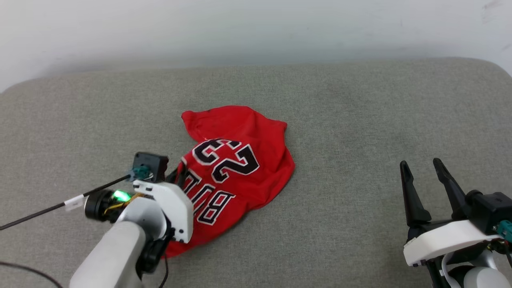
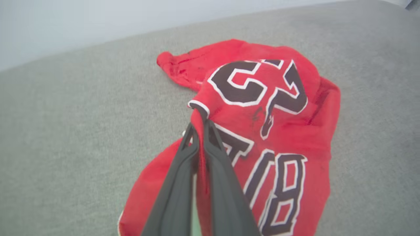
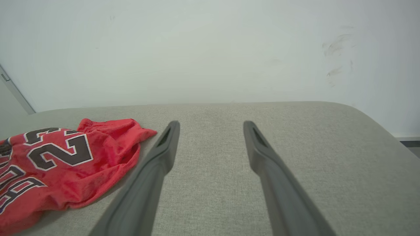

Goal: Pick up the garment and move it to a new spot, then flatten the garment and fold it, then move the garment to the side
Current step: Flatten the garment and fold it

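The garment (image 1: 240, 168) is a red jersey with black, white-outlined "23" and lettering, lying crumpled in the middle of the grey cushion. In the left wrist view my left gripper (image 2: 200, 126) is shut, its dark fingers pinching a raised fold of the garment (image 2: 279, 131) at its left edge. From the head camera the left wrist (image 1: 160, 200) covers the garment's lower left part and the fingertips show just beyond it. My right gripper (image 1: 420, 165) stands open at the lower right, well clear of the cloth; between its fingers (image 3: 169, 147) there is nothing, and the garment (image 3: 59, 164) lies off to their left.
The grey padded surface (image 1: 360, 120) spreads wide on every side of the garment. A pale wall (image 1: 256, 28) rises behind its far edge. A thin black cable (image 1: 40, 212) runs from my left wrist off to the left.
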